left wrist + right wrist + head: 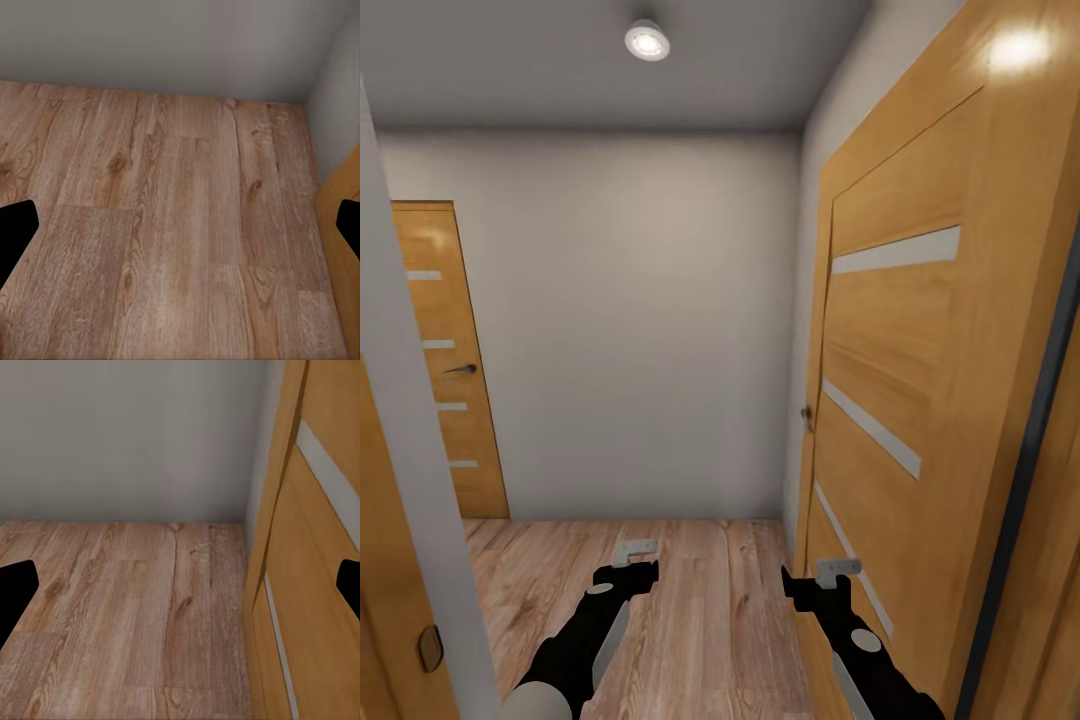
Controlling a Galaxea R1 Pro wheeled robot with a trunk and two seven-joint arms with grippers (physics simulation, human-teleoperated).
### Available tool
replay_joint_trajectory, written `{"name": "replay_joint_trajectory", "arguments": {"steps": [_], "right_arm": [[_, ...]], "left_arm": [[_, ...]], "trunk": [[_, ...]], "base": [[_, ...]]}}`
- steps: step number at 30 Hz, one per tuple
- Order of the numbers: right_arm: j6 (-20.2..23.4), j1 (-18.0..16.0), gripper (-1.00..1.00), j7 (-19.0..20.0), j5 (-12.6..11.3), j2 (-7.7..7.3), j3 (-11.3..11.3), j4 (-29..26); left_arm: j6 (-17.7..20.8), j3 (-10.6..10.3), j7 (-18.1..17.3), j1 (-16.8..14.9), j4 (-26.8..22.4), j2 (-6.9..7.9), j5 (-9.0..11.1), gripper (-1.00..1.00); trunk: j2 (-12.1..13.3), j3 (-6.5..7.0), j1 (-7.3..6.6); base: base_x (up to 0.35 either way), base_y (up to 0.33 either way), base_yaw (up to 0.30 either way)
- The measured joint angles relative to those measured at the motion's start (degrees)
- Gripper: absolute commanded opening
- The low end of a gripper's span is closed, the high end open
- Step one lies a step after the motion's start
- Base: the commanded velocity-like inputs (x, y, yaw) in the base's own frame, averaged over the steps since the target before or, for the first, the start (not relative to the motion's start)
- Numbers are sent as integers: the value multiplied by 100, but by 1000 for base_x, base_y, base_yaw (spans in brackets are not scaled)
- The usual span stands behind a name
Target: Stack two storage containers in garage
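Observation:
The two storage containers are out of view. I am in a narrow hallway with a light wood plank floor [710, 610]. My left gripper [635, 550] hangs low over the planks, open, with nothing between its fingers; in the left wrist view its dark fingertips [15, 232] sit far apart at the frame's edges. My right gripper [838, 568] is also open and empty, close beside the wooden door [920, 380] on the right. That door's edge [300, 607] also appears in the right wrist view.
A grey-white wall [640, 330] closes the hallway ahead. A second wooden door [445, 370] with a handle stands shut at the far left. A white wall edge [410, 480] is very near on my left. A ceiling lamp [647, 40] glows above.

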Motion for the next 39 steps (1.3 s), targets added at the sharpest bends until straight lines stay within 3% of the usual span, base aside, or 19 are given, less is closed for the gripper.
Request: {"name": "replay_joint_trajectory", "arguments": {"steps": [7, 21, 39], "right_arm": [[1, 0, 100, 0, 0, 0, 0, 0], [4, 0, 100, 0, 0, 0, 0, 0], [6, 0, 100, 0, 0, 0, 2, 19]], "left_arm": [[0, 0, 0, 0, 0, -3, 0, 100], [0, 0, 0, 0, 0, -3, 0, 100], [0, 0, 0, 0, 0, -3, 1, 100]], "trunk": [[-1, 0, -2], [1, 0, -2], [0, 0, 0]], "base": [[65, 0, 0], [281, 0, 0], [10, 41, 0]]}}
